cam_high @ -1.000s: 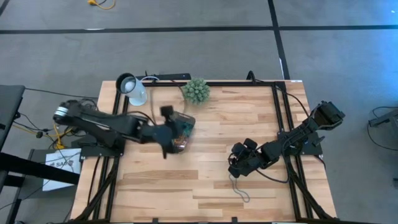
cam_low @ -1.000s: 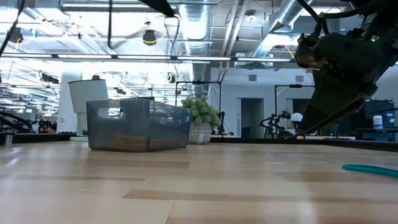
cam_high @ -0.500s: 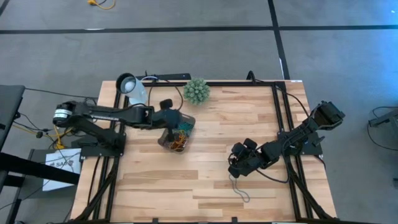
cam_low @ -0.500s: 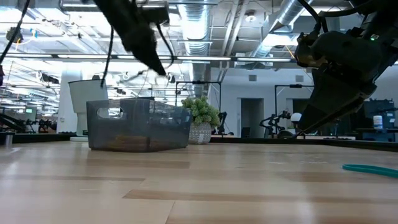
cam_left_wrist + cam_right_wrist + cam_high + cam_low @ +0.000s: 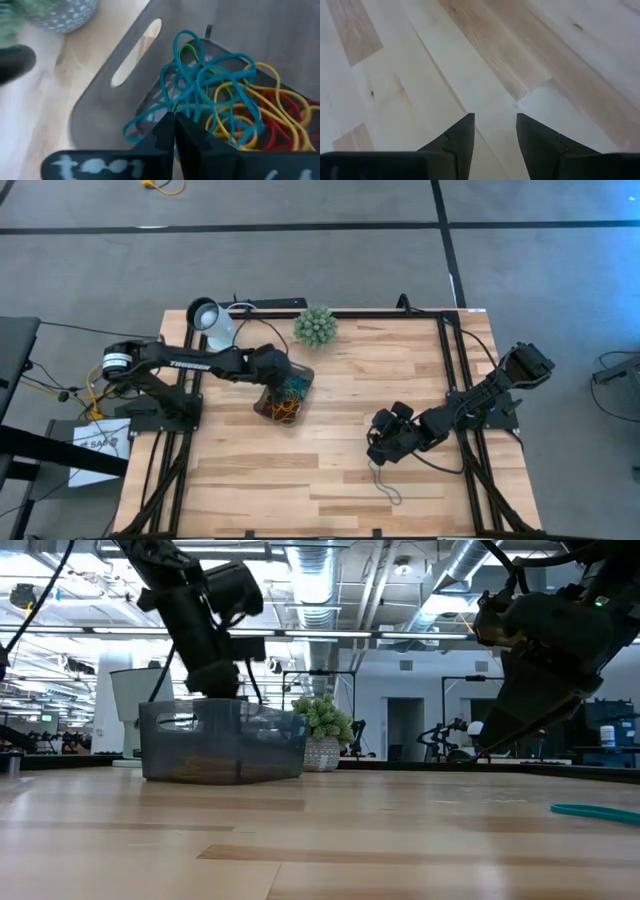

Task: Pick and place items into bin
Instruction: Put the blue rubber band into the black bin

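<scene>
the desk (image 5: 340,430) is a pale wood top in a black frame. the left arm (image 5: 190,364) stretches across its back left part, and the left gripper (image 5: 174,131) hangs over the bin's near rim, its fingers (image 5: 192,145) pressed together with nothing between them. the right arm (image 5: 490,395) rests at the right side, and the right gripper (image 5: 495,131) sits low above bare wood with its fingers (image 5: 460,135) apart, holding nothing. the bin (image 5: 262,404) stands near the back left, just in front of the plant (image 5: 315,326) and beside the lamp (image 5: 207,315). inside it lies a tangle of loops (image 5: 235,105), teal on top of yellow and red. one teal loop (image 5: 386,485) lies on the desk just in front of the right gripper.
</scene>
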